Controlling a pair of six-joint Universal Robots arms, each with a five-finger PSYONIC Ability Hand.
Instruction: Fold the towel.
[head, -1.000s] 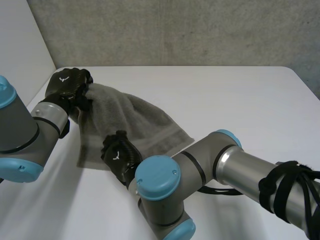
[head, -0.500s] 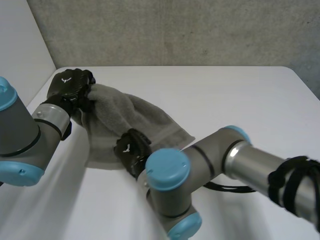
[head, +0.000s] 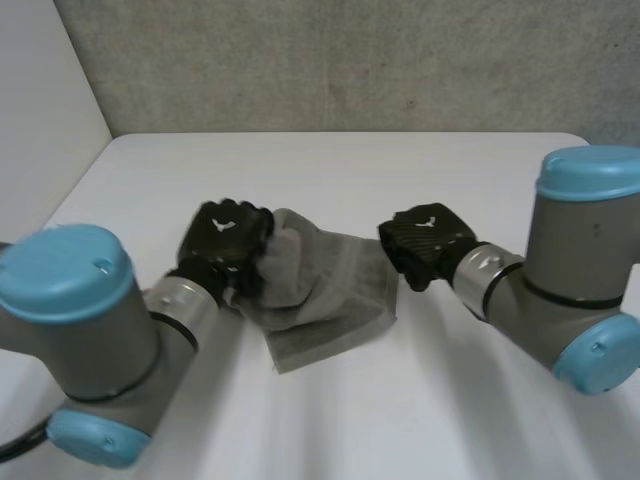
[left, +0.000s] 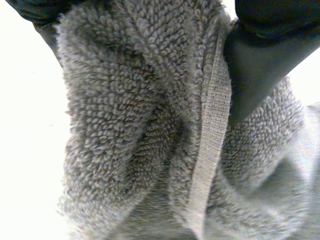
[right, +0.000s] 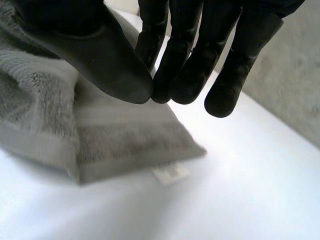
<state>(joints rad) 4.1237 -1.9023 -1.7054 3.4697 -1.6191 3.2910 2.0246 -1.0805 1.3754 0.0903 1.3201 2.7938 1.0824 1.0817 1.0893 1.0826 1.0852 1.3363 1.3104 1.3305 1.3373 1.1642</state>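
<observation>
"As your arms are swinging inward, what is changing?"

"Nearest me, the towel (head: 330, 305) is lying doubled in a heap midway across the table (head: 480, 400), no longer sprawling at my left as a second ago, so one fold is looking done. Beyond, my left hand (head: 225, 238) is pinching its bunched edge; my right hand (head: 425, 238) is hovering just beside its right edge."

"Are the wrist views adding anything?"

"My left one is showing the hem (left: 212, 135) beside my clamping finger; my right one is showing my thumb closing on my fingertips (right: 230, 85), empty, above a white label (right: 170, 172)."
</observation>
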